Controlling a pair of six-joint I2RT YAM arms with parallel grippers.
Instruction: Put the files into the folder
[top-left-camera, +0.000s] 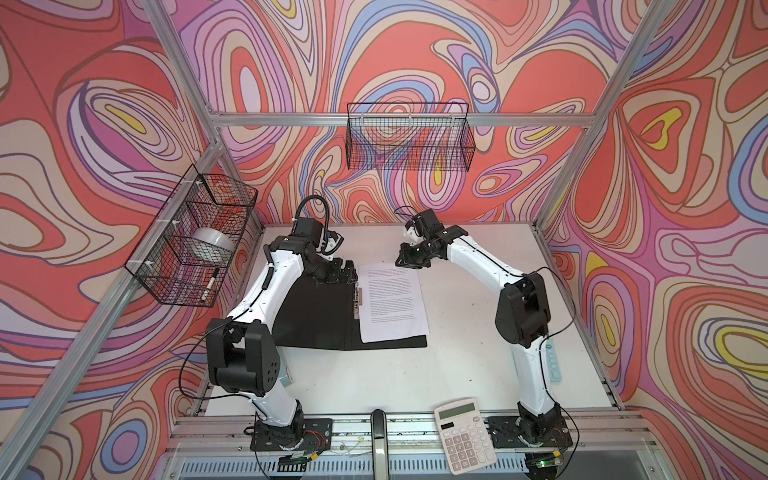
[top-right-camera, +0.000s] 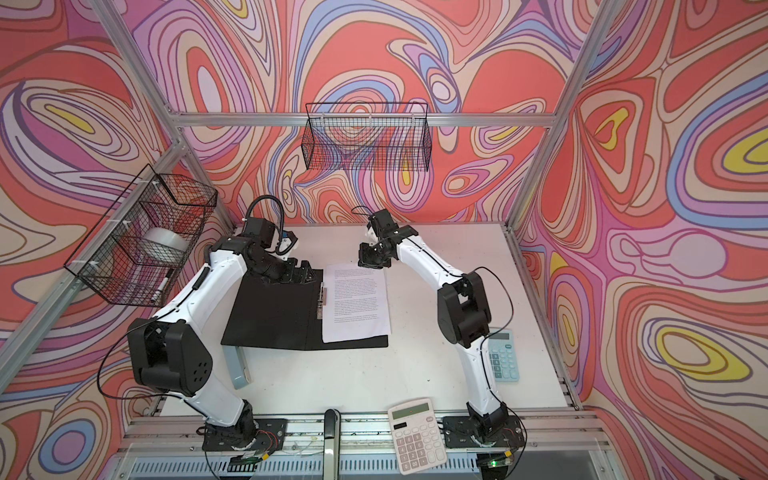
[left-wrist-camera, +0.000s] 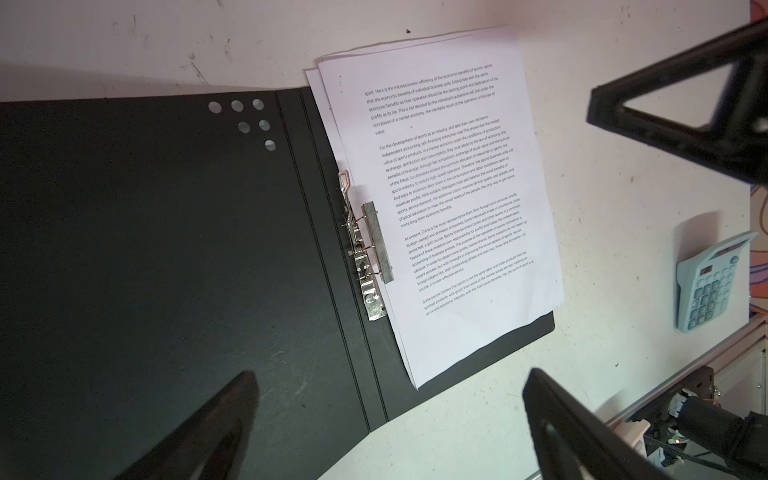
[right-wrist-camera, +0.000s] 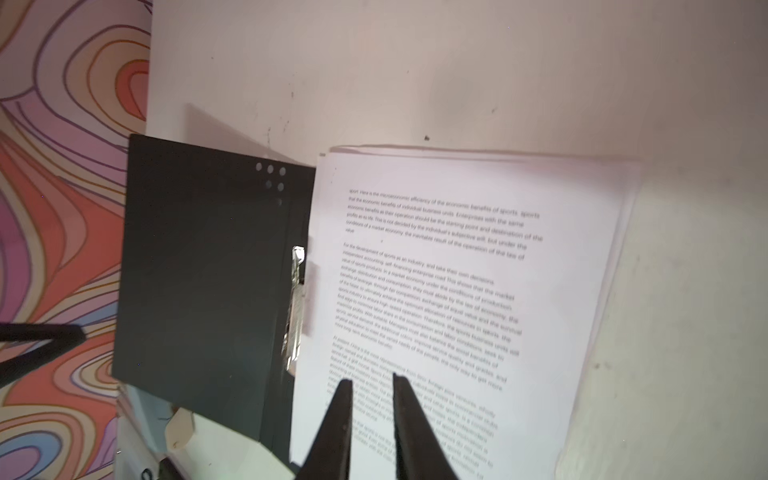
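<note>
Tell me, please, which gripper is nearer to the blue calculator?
Right. The right gripper hangs above the far edge of the papers, on the side of the blue calculator; the left gripper is farther, over the black cover of the folder, beyond the papers.

Patterned walls (top-left-camera: 415, 54), white surface (top-left-camera: 457, 374)
The walls are covered with red, pink and lilac swirls; aluminium rails (top-left-camera: 291, 119) are fixed across them, and wire baskets (top-left-camera: 409, 137) are hung from the rails.
</note>
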